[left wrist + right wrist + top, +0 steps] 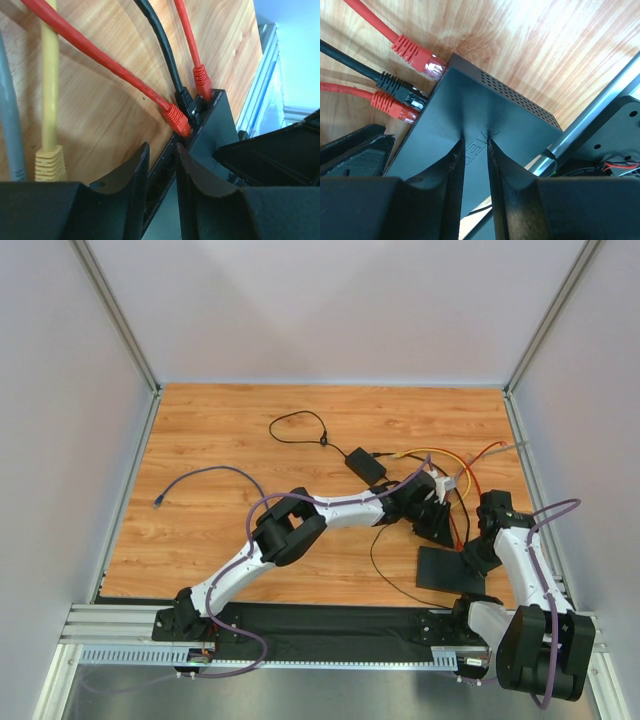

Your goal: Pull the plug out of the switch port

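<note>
Where the switch (449, 568) lies: flat near the front right corner of the tabletop (220, 430), with its socket edge turned toward the far side.
Ports: three plugs are seated side by side along that edge — a red plug (176, 119), a black plug (184, 100) and a second red plug (202, 80) — and their cables run off across the wood.
Left gripper (161, 150): it hangs over the socket edge with its fingers parted by a narrow gap and nothing between them. The red plug sits just beyond the tips.
Right gripper (476, 142): it is down on the switch's top face, back from the plugs. The fingers are a little apart and clasp nothing, and the tips appear to touch the lid.
Loose cables: a yellow cable (50, 100) with its plug end free and a grey cable (10, 115) just beside it both lie on the wood, apart from the switch.
Power adapter (366, 464): it sits farther back toward the middle of the tabletop, apart from the switch.
</note>
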